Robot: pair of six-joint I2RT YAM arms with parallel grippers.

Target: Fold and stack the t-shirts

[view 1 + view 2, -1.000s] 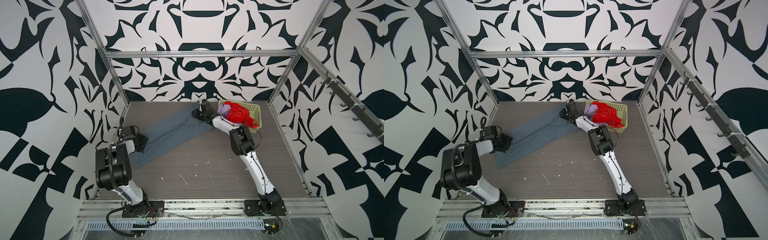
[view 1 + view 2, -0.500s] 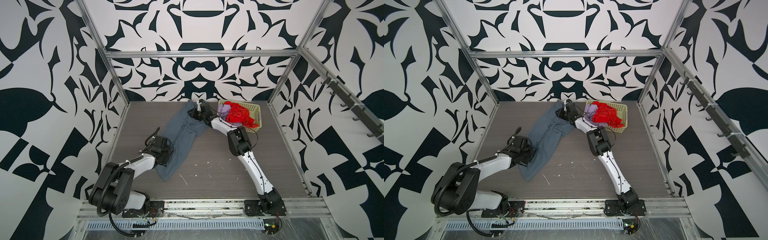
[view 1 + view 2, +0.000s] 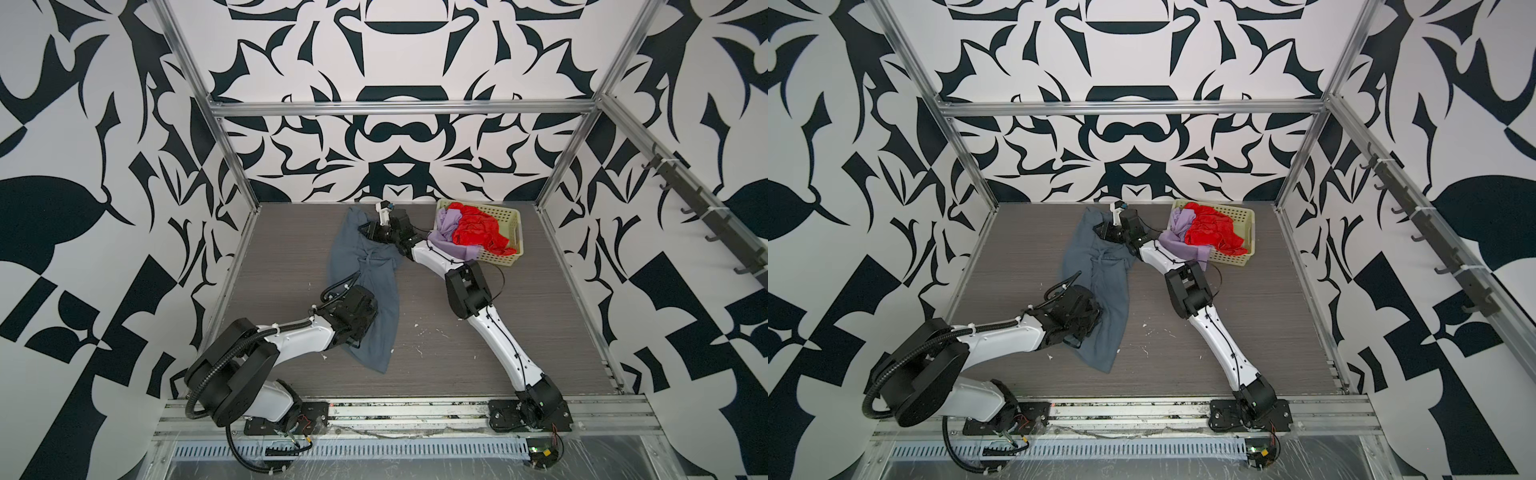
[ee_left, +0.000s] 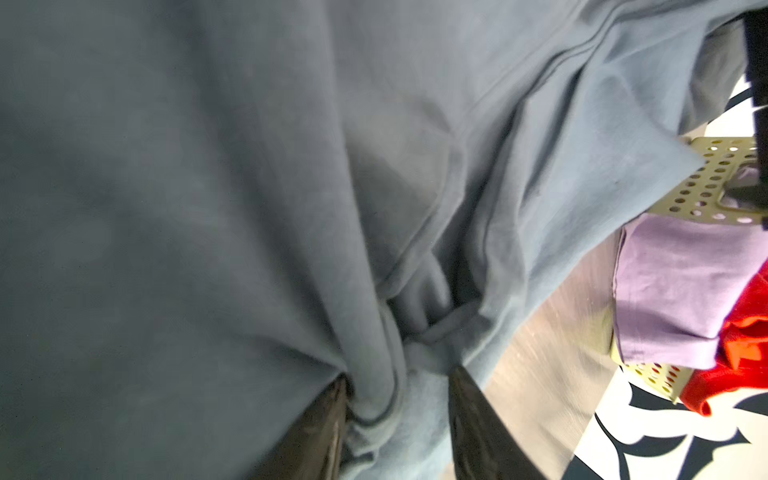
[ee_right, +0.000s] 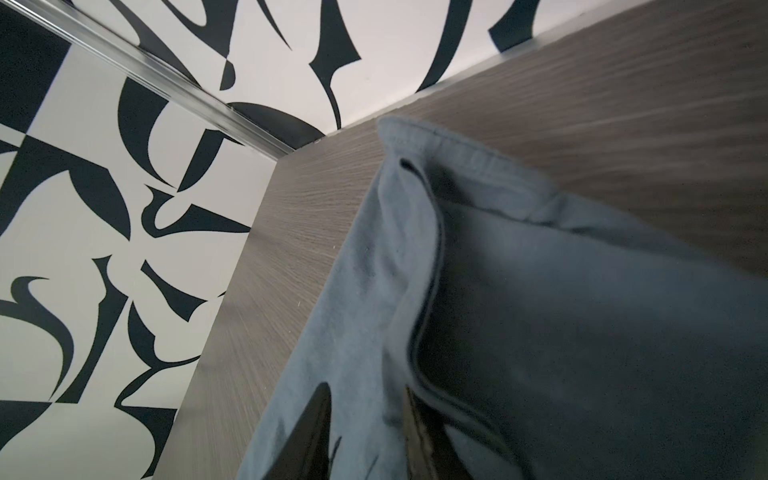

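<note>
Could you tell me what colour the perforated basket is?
Cream perforated plastic basket, clearest in a top view.

Robot lab, alu frame, patterned walls

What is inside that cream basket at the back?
A crumpled red t-shirt and a lilac t-shirt, the lilac one spilling over the basket rim. Anything beneath them is covered.

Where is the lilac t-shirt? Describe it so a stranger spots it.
At the table's far right corner sits a cream perforated basket. The lilac t-shirt spills over its near left rim, pale beside the bright red t-shirt heaped inside.
</note>
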